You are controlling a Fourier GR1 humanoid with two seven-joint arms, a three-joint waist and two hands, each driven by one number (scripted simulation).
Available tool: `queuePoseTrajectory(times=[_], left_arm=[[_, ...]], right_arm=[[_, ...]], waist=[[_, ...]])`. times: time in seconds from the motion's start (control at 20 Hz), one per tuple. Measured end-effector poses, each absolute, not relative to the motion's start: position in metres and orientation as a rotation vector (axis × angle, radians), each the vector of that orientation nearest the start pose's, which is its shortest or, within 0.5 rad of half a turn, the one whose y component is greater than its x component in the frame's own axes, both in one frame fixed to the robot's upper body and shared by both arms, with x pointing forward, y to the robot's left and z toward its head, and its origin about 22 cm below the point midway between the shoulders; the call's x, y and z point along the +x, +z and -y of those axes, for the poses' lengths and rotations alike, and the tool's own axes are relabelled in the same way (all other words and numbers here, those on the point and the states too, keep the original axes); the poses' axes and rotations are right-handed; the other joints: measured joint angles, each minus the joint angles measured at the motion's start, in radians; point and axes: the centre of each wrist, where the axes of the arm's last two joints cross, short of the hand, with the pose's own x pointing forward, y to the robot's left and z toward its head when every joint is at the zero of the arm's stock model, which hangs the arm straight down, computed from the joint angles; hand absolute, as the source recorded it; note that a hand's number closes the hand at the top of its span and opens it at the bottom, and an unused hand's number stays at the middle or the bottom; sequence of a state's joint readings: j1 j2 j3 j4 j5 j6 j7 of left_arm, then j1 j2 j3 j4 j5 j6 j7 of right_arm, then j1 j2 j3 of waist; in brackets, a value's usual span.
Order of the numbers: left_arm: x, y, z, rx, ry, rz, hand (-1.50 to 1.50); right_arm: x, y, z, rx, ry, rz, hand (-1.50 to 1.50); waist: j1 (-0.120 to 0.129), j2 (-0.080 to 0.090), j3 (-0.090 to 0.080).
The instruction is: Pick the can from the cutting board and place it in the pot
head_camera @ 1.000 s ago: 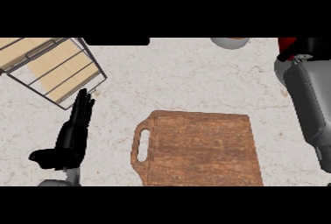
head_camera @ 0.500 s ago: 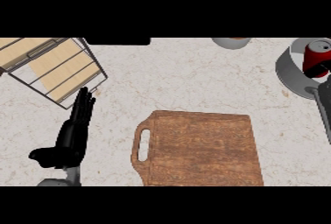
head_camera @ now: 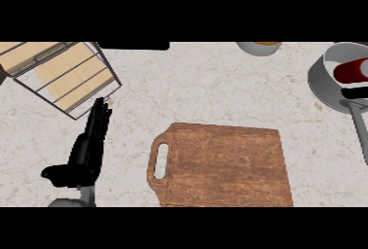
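In the head view, the pale marbled surface (head_camera: 215, 92) carries the brown wooden cutting board (head_camera: 223, 168) at lower centre, its slotted handle (head_camera: 159, 161) on the side toward the view's left and its top bare. The red can (head_camera: 351, 71) is well apart from the board, inside the grey pot (head_camera: 321, 78) at the upper right edge of the view; it sits within the pot's rim, partly cut off by the frame, and lies on its side. The pot's long grey handle (head_camera: 357, 127) runs down toward the view's lower right, beside the board's far corner but not touching it. The left robot hand (head_camera: 86, 148) shows at lower left, to the left of the board and clear of it, with its fingers straight and together, pointing up the view, its thumb out to the side, and nothing in its hold. Its fingertips end just below a dark wire rack with wooden slats (head_camera: 61, 73) in the upper left corner. A grey bowl (head_camera: 257, 47) sits at the top edge. The right robot hand cannot be made out.
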State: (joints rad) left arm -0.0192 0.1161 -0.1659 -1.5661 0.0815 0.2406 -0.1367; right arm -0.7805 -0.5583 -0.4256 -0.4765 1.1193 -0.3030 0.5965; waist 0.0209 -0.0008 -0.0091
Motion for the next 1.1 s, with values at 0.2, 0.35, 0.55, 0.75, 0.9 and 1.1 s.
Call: queuePoseTrajectory(times=[0.2,0.35,0.55,0.75,0.9,1.1], left_arm=[[0.245,0.007,-0.219,0.091,0.022,1.712,0.00],[0.248,0.009,-0.219,0.096,0.021,1.718,0.00],[0.244,0.006,-0.225,0.108,0.029,1.710,0.00],[0.244,0.004,-0.224,0.106,0.040,1.703,0.00],[0.245,0.005,-0.225,0.107,0.042,1.704,0.00],[0.245,0.007,-0.222,0.106,0.043,1.704,0.00]], right_arm=[[0.379,0.072,0.429,-1.324,0.148,0.617,-1.50],[0.376,0.068,0.430,-1.307,0.070,0.745,-1.50],[0.376,0.074,0.430,-1.302,-0.121,0.983,-1.50],[0.369,0.078,0.438,-1.274,-0.323,1.146,-1.50],[0.357,0.075,0.451,-1.250,-0.447,1.202,-1.50],[0.335,0.058,0.468,-1.247,-0.542,1.243,-1.50]], waist=[[-0.001,-0.002,-0.001],[-0.005,-0.001,0.000],[-0.010,0.001,0.008],[-0.016,0.003,0.011],[-0.017,0.003,0.011],[-0.016,0.003,0.011]])
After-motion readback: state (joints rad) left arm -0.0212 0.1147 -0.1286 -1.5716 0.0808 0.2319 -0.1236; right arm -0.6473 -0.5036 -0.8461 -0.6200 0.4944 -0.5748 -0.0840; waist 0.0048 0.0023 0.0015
